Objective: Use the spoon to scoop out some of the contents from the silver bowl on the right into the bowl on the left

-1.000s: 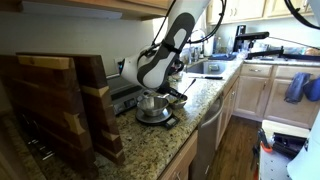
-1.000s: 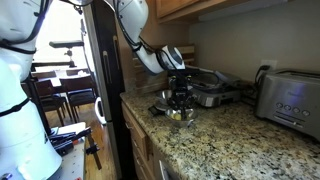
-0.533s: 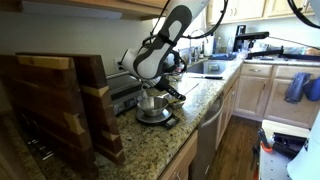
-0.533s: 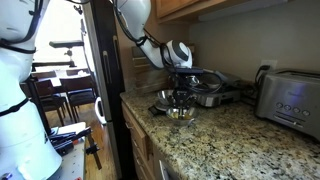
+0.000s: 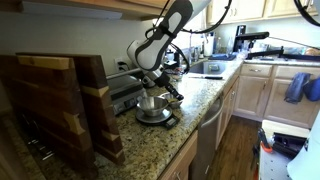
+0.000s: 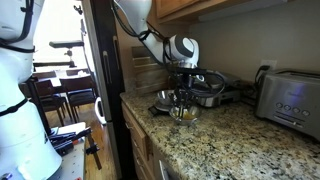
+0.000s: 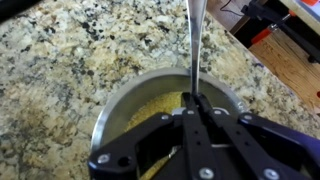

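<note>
Spoon is pinched by its slim handle in the pincer, jaws narrow, shaft running toward 12 o'clock over the silver bowl of yellow grains. Likely risk: the handle swivels in that grip and tips grains onto the granite surface.

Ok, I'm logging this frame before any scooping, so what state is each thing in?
hand: shut on the spoon, above the silver bowl.
spoon: gripped; scoop end not visible.
silver bowl: upright on the counter, holding yellow grainy contents.
other bowl: upright beside it; contents cannot be told.
cutting boards: standing on edge.
</note>
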